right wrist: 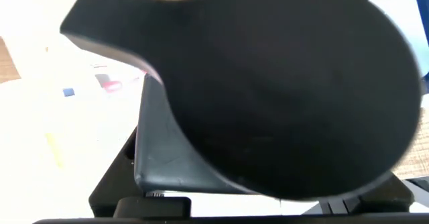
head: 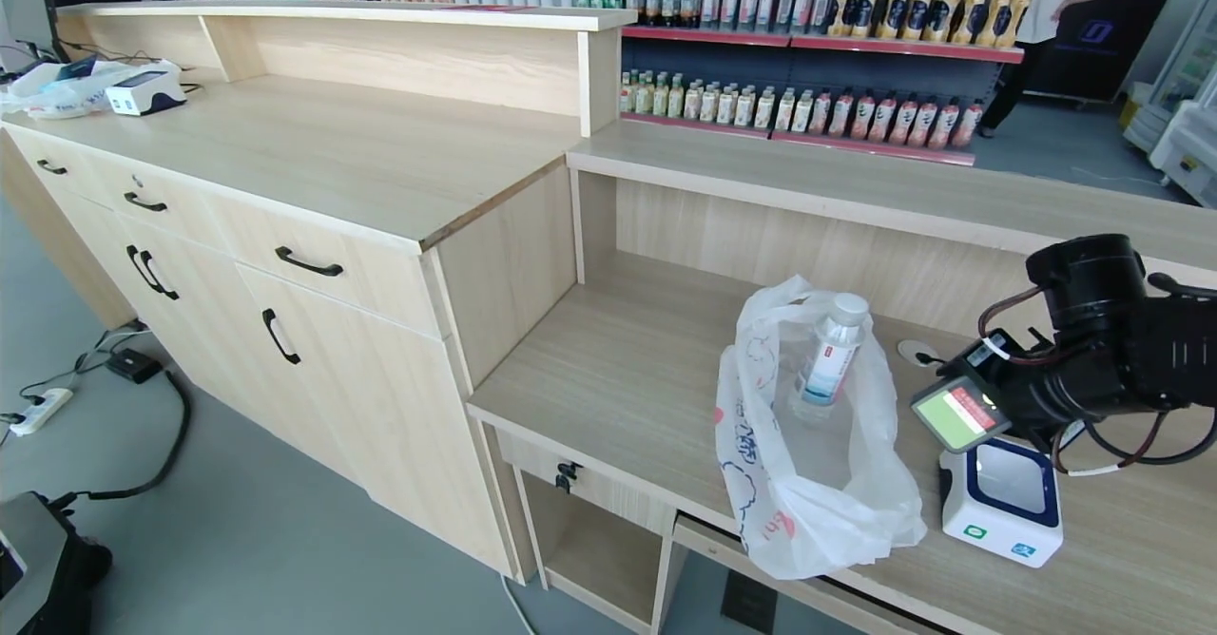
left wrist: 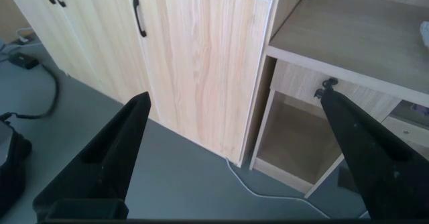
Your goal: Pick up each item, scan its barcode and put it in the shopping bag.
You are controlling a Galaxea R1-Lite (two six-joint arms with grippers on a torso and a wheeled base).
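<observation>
Bottle (head: 829,355) clear, white-capped, upright in bag (head: 761,483)

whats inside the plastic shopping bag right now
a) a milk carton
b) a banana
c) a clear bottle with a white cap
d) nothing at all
c: in the head view a clear bottle with a white cap stands upright inside the shopping bag on the lower counter.
</observation>
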